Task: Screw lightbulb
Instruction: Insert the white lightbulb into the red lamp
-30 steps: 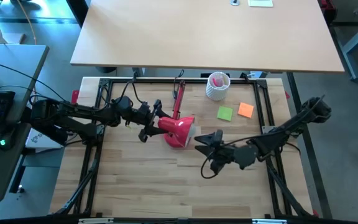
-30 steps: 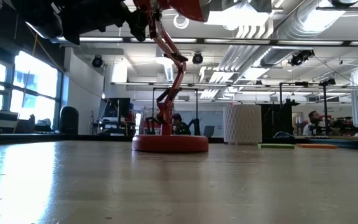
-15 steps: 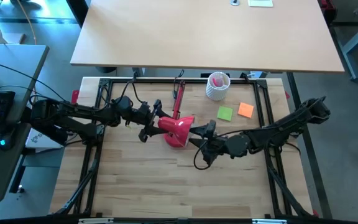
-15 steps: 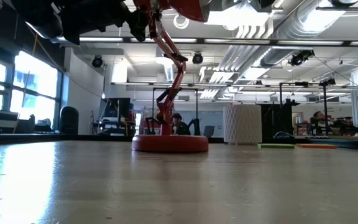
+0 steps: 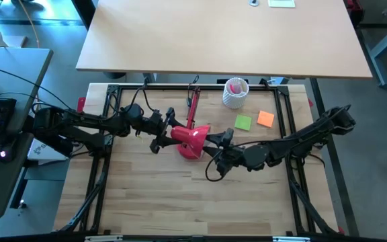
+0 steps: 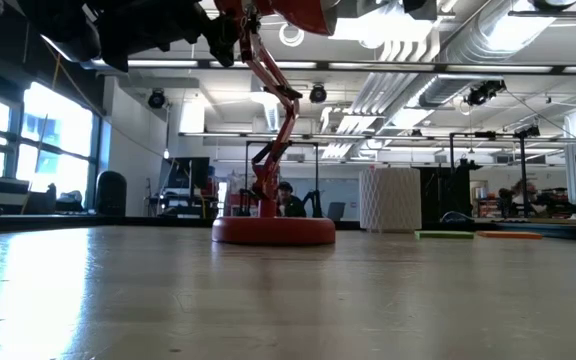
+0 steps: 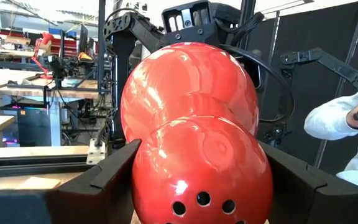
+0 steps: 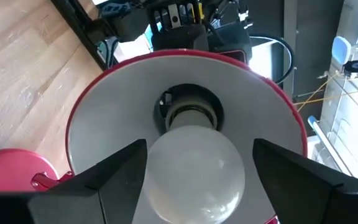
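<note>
A red desk lamp stands on its round base [image 6: 273,230] at the table's far side. Its shade [image 5: 192,140] is tipped on its side, with the mouth toward the table's right. My left gripper [image 5: 168,134] is shut on the shade's rear. My right gripper [image 5: 212,144] is at the shade's mouth, part open around the white lightbulb [image 8: 194,165]. The bulb's grey screw end [image 8: 191,116] sits at the socket deep inside the white-lined shade [image 8: 104,106]. How far it is into the socket does not show. My left gripper pinches the shade's rounded red rear [image 7: 197,168] between its two fingers [image 7: 114,180], coming level from the table's left. The shade is held above the table, on its side. My right gripper has the bulb's round glass part [image 8: 160,171] between its two fingers [image 8: 114,174], coming about level from the table's right. The bulb points along the fingers into the shade, clear of the table.
A white perforated cup [image 5: 235,92] stands at the far edge. A green note [image 5: 243,122] and an orange note [image 5: 265,119] lie right of the lamp. A person's white sleeve [image 7: 340,124] shows beyond the table. Bare wood [image 5: 180,195] fills the near half.
My right gripper has moved toward the table's far edge and a little toward its left, up to the shade's mouth, most of the way in the first half second. My left gripper and the shade have stayed where they were.
</note>
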### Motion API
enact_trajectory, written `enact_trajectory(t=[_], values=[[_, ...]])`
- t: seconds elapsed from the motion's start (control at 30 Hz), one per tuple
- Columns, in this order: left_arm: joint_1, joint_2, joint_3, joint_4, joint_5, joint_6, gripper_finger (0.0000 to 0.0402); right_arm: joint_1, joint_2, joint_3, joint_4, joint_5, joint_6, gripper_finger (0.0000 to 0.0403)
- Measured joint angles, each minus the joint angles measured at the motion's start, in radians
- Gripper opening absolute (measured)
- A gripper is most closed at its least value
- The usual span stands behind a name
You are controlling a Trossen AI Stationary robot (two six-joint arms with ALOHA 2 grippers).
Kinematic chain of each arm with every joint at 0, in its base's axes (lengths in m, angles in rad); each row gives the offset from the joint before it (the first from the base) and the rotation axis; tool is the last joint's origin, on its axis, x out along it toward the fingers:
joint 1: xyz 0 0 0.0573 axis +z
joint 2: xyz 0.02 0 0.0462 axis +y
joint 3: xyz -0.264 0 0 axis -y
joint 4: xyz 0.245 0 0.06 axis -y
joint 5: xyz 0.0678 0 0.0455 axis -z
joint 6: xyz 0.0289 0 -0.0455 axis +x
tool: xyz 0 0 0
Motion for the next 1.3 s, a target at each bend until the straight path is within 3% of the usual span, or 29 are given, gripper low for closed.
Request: enact_trajectory(t=[0.6, 0.73, 0.93, 1.3], values=[[0.001, 0.000, 0.000, -0.002, -0.002, 0.006, 0.0251, -0.068, 0.000, 0.000, -0.037, -0.080, 0.093, 0.0290], [0.000, 0.000, 0.000, -0.003, 0.002, 0.008, 0.0251, -0.074, 0.000, 0.000, -0.037, -0.100, 0.149, 0.0273], [0.001, -0.001, 0.000, -0.004, 0.007, 0.012, 0.0251, -0.093, -0.003, 0.000, -0.039, -0.143, 0.349, 0.0236], [0.000, -0.002, 0.000, -0.001, 0.028, 0.036, 0.0251, -0.100, -0.001, 0.043, -0.055, -0.172, 0.948, 0.0234]])
